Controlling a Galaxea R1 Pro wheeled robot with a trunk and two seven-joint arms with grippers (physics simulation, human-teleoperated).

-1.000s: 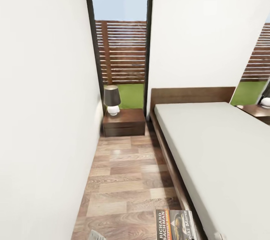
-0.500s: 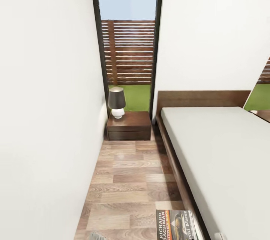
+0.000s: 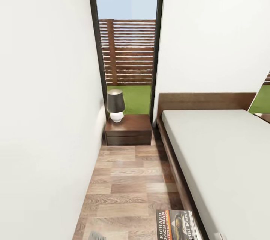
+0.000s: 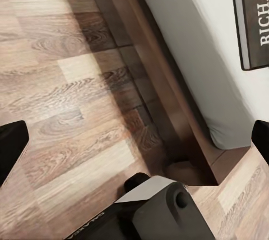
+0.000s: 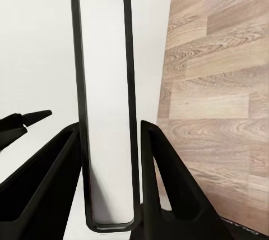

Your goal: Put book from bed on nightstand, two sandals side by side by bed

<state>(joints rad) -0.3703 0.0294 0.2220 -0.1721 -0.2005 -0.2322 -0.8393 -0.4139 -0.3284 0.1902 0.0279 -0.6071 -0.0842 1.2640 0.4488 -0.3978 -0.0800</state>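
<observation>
The right gripper (image 5: 109, 156) is closed on the book (image 5: 106, 111), its two dark fingers (image 5: 162, 178) pressed against either side of the thin volume, which is seen edge-on with pale pages between dark covers. In the head view the book (image 3: 175, 225) sits at the lower edge, cover up, showing white lettering, an orange band and a picture; it hangs over the floor (image 3: 127, 180) just beside the bed (image 3: 221, 157). In the left wrist view the left gripper (image 4: 137, 139) is spread wide, its dark fingertips (image 4: 11, 144) at opposite edges of the picture, holding nothing; between them lie wood planks, the bed's dark brown frame and the corner of its pale grey mattress, with the book's cover above. Ahead, a narrow strip of plank floor runs between a white wall (image 3: 45, 101) on the left and the bed on the right. At its far end stands the nightstand (image 3: 128, 129), touching or nearly touching the wall, with a lamp (image 3: 115, 105) on its top, dark shade over a white base. Behind it a tall dark-framed window (image 3: 127, 41) shows a slatted brown fence, grass and sky. The bed's flat headboard (image 3: 206, 101) stands against the far wall.
</observation>
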